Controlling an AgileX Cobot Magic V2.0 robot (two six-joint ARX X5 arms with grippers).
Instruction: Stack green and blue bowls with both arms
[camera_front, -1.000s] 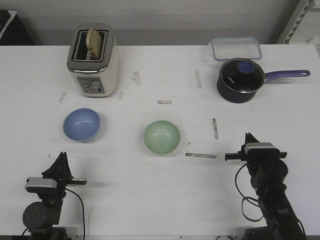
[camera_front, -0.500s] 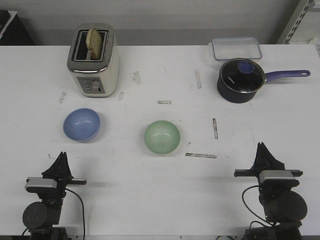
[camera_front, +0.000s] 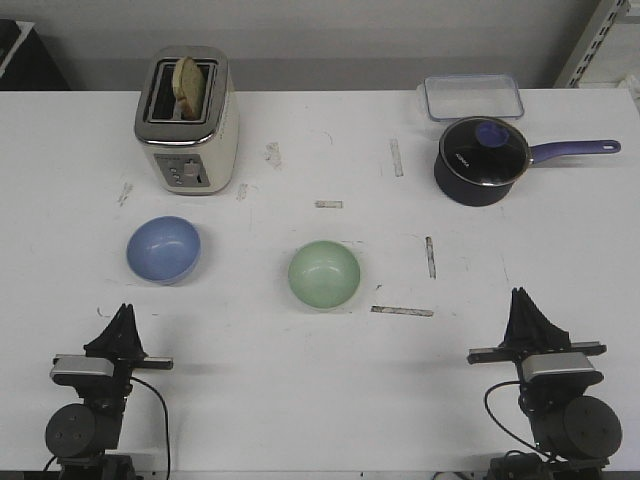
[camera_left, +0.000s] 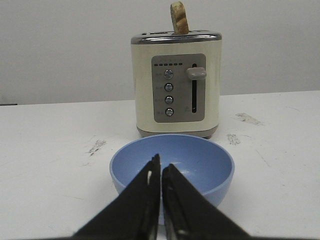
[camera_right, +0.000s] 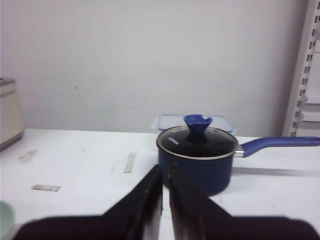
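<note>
The blue bowl (camera_front: 163, 249) sits at the left of the white table, in front of the toaster. The green bowl (camera_front: 324, 274) sits near the table's middle. My left gripper (camera_front: 123, 312) rests low near the front edge, shut and empty, pointing at the blue bowl (camera_left: 172, 164), which fills the left wrist view just beyond the closed fingertips (camera_left: 161, 166). My right gripper (camera_front: 521, 296) is raised at the front right, shut and empty (camera_right: 165, 170). A sliver of the green bowl (camera_right: 4, 220) shows at the edge of the right wrist view.
A cream toaster (camera_front: 187, 120) with a slice of bread stands at the back left. A dark blue saucepan (camera_front: 484, 160) with a glass lid and long handle sits at the back right, a clear lidded container (camera_front: 472, 97) behind it. Tape strips mark the table.
My right arm has drawn back toward the front edge and turned to face straight ahead, rising a little. The left arm and both bowls have not moved.
</note>
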